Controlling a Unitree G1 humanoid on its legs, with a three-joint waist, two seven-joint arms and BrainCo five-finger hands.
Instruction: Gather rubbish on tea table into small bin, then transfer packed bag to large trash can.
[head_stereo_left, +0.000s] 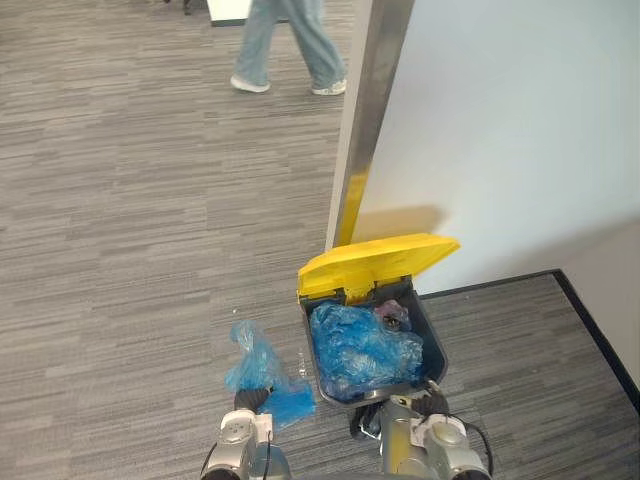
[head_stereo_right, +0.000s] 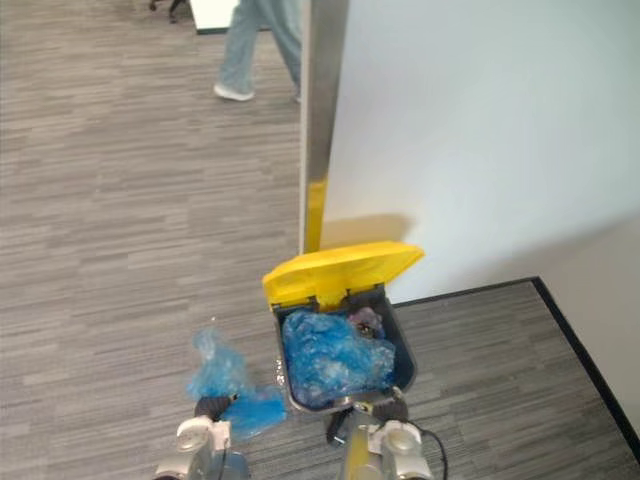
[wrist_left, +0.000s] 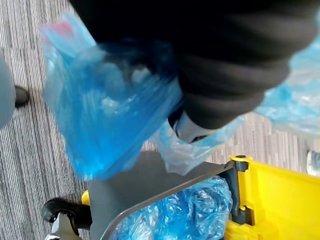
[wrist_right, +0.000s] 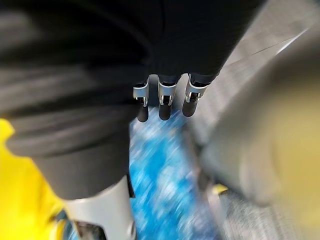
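Observation:
A grey large trash can (head_stereo_left: 436, 343) stands on the carpet against a white wall, its yellow lid (head_stereo_left: 375, 262) tipped open. A crumpled blue liner (head_stereo_left: 365, 350) fills it. My left hand (head_stereo_left: 248, 399) is shut on a packed blue bag (head_stereo_left: 255, 365), which it holds just left of the can and beside its rim. In the left wrist view the bag (wrist_left: 110, 115) hangs over the can's grey edge (wrist_left: 145, 187). My right hand (head_stereo_left: 430, 400) hovers at the can's near rim, with relaxed fingers (wrist_right: 165, 107) over the blue liner and nothing in them.
A white wall (head_stereo_left: 510, 130) with a metal post (head_stereo_left: 365, 120) rises right behind the can. A dark baseboard (head_stereo_left: 595, 330) runs along the right. A person's legs (head_stereo_left: 290, 45) walk across the far carpet. Open carpet lies to the left.

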